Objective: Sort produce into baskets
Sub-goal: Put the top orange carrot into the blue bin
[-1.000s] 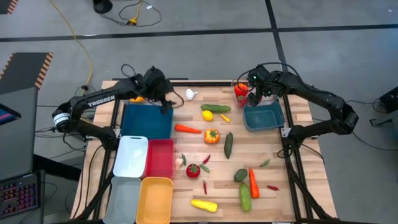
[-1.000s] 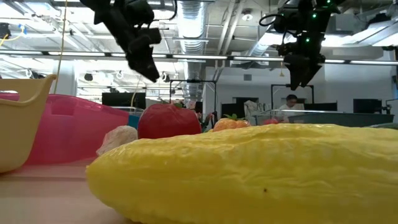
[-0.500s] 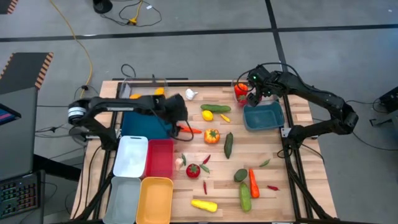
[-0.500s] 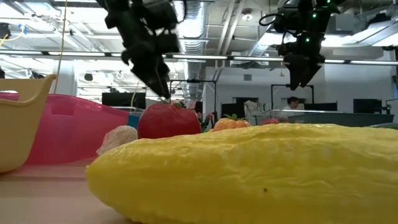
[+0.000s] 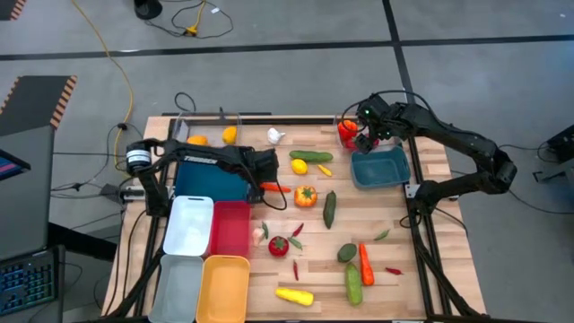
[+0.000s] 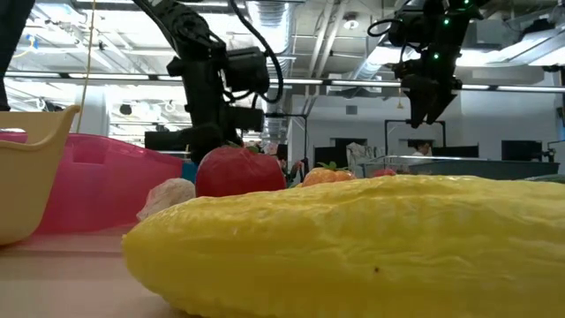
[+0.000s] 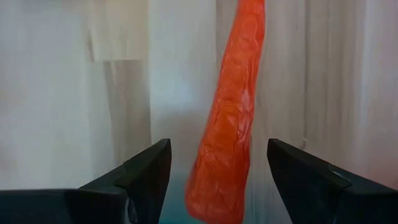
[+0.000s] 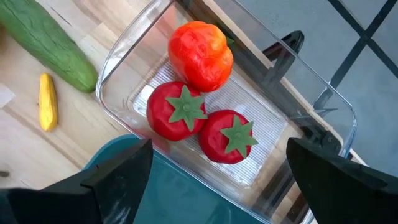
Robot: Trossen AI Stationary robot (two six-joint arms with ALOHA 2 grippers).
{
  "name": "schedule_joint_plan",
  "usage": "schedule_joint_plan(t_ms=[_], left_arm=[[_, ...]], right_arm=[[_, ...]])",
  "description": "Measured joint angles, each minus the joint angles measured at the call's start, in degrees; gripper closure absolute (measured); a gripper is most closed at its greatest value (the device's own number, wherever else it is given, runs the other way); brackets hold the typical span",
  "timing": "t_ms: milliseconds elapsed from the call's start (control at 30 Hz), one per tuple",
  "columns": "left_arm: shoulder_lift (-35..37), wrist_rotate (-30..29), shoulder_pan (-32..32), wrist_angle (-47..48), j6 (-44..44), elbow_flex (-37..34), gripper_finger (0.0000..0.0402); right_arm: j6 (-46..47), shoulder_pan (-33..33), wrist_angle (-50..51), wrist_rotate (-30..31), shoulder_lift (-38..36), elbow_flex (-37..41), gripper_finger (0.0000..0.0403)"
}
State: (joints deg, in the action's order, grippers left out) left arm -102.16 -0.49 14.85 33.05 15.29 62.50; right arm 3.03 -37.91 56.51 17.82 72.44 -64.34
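An orange carrot (image 7: 231,118) lies on the wooden table just right of the dark blue basket (image 5: 208,177). My left gripper (image 7: 217,144) is low over the carrot's thick end, open. One finger stands on each side of the carrot, with a gap at both. In the high view it shows as my left gripper (image 5: 265,178) beside the carrot (image 5: 278,188). My right gripper (image 5: 363,139) hangs open above a clear basket (image 8: 124,56) that holds two red tomatoes (image 8: 174,111) and a red bell pepper. The teal basket (image 5: 380,168) is next to it.
White (image 5: 188,224), red (image 5: 231,229), grey-blue (image 5: 179,285) and yellow (image 5: 224,287) baskets stand at the near left. A clear basket (image 5: 208,130) is at the far left. Loose produce covers the middle: cucumber (image 5: 310,156), orange pepper (image 5: 306,196), tomato (image 5: 279,245), yellow squash (image 5: 294,295).
My left gripper has swung from the far-left clear basket across the dark blue basket toward the table's right and near side. It has sunk until it straddles the carrot. The right arm has kept still.
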Motion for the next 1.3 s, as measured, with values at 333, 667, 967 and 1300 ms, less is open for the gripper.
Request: schedule_joint_plan(t_ms=[333, 667, 967, 1300], left_arm=[[-1.1, 0.1, 0.0, 0.8, 0.1, 0.0, 0.0150], [-1.1, 0.1, 0.0, 0.6, 0.7, 0.0, 0.0196], [-1.1, -0.1, 0.0, 0.5, 0.4, 0.0, 0.0273], [-1.0, -0.2, 0.0, 6.6, 0.0, 4.5, 0.0280]], right_arm=[[0.0, 0.0, 0.0, 0.0, 0.0, 0.0, 0.0007], [0.0, 0.0, 0.0, -0.2, 0.0, 0.0, 0.0007], [0.0, 0.0, 0.0, -0.2, 0.0, 0.0, 0.0007], [0.0, 0.0, 0.0, -0.2, 0.0, 0.0, 0.0007]])
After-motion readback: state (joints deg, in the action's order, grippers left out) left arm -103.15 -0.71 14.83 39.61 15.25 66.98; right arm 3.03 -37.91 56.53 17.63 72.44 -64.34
